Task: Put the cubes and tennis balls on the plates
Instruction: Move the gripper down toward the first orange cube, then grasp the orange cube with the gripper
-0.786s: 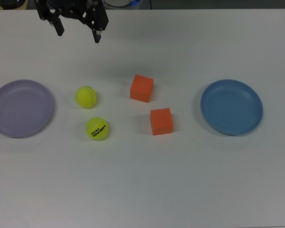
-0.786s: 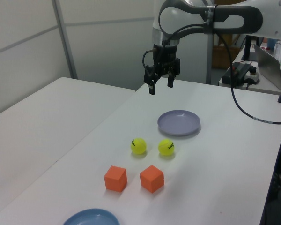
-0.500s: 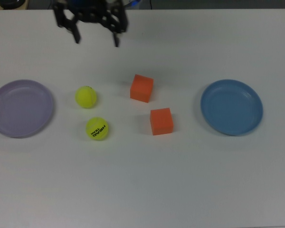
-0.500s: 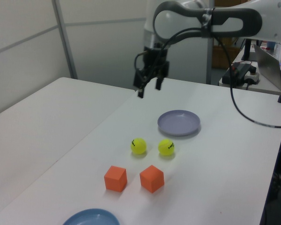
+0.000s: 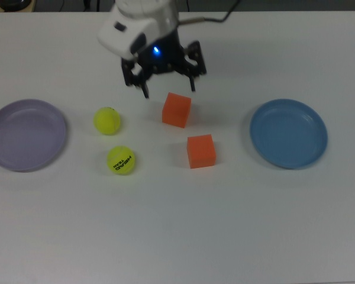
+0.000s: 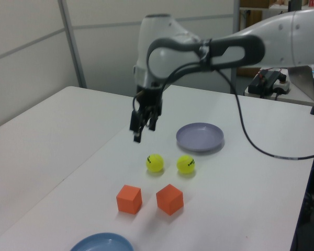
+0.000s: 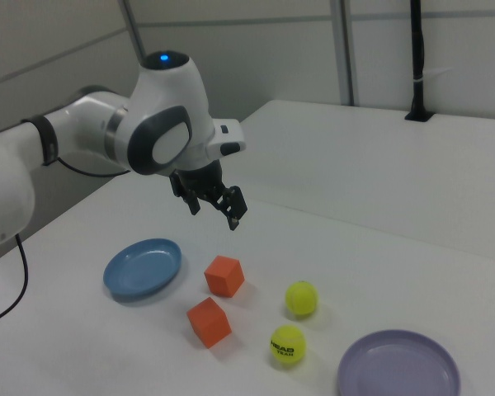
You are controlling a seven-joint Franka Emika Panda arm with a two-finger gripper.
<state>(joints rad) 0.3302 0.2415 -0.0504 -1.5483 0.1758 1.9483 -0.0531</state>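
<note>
While nothing has yet been placed, all four movable items lie on the white tabletop (image 5: 177, 236) between the two plates: in the top view the lavender plate (image 5: 26, 135) sits at the top view's left and the blue plate (image 5: 289, 134) at the top view's right, both bare. The plain tennis ball (image 5: 107, 120) and the lettered tennis ball (image 5: 121, 160) lie nearer the lavender plate, and the two orange cubes, one farther back (image 5: 177, 110) and one nearer the front (image 5: 201, 151), lie nearer the blue plate, a layout that suggests sorting each pair to its closer plate. The claw (image 5: 168, 87) hangs above the tabletop, its fingers spread wide and holding nothing, just behind and above the rear cube. The arm (image 6: 220, 49) reaches in over the tabletop with the wrist turned down so that the fingers point at the surface, a pose that appears suited to a vertical descent onto that cube.
</note>
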